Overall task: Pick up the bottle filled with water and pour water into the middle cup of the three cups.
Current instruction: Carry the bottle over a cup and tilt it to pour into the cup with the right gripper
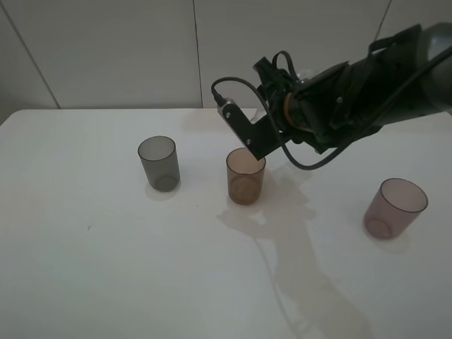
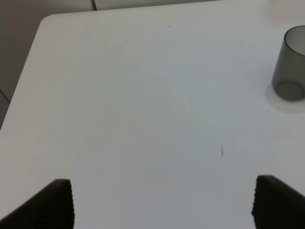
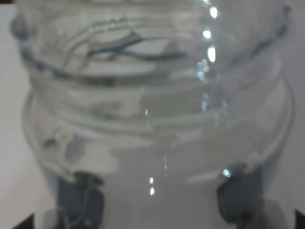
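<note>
The clear bottle (image 3: 152,119) fills the right wrist view, threaded neck open and no cap. My right gripper (image 3: 157,198) is shut on its body; the dark fingers (image 3: 78,202) show through the plastic. In the exterior view my right gripper (image 1: 253,145) hangs just above the far rim of the amber-brown middle cup (image 1: 245,176); the bottle is too clear to make out there. The smoky grey cup (image 1: 159,162) stands to the left and also shows in the left wrist view (image 2: 290,64). The mauve-pink cup (image 1: 395,208) stands at the right. My left gripper (image 2: 164,205) is open and empty over bare table.
The white table (image 1: 85,268) runs back to a pale wall. The right arm (image 1: 367,85) and its cable (image 1: 296,159) stretch in from the upper right above the table. The arm's shadow (image 1: 296,261) falls in front of the amber cup.
</note>
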Robot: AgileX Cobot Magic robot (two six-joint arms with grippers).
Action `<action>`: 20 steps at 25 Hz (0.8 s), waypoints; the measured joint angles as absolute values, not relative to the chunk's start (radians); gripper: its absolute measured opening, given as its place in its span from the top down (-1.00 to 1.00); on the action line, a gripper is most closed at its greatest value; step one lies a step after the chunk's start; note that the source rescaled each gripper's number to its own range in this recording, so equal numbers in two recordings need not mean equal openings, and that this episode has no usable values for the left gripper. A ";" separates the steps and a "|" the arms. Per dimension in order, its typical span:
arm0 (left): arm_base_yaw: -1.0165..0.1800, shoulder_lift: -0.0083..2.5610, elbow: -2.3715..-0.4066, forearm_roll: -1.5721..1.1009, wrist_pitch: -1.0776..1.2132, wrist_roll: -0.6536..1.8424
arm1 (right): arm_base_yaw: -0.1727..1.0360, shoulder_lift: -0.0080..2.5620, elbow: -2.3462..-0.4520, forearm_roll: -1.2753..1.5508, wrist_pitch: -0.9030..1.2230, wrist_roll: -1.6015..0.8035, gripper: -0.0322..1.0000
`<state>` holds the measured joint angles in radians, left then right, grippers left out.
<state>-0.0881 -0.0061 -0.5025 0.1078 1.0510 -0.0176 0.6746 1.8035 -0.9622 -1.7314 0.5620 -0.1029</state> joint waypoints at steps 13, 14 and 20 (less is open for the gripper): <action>-0.088 -0.006 -0.503 0.108 1.051 -0.018 | 0.698 1.804 -0.962 -1.731 0.561 -0.144 0.94; -0.088 -0.006 -0.503 0.108 1.051 -0.018 | 0.698 1.804 -0.962 -1.731 0.555 -0.145 0.94; -0.088 -0.006 -0.503 0.108 1.051 -0.018 | 0.698 1.804 -0.962 -1.731 0.530 -0.145 0.94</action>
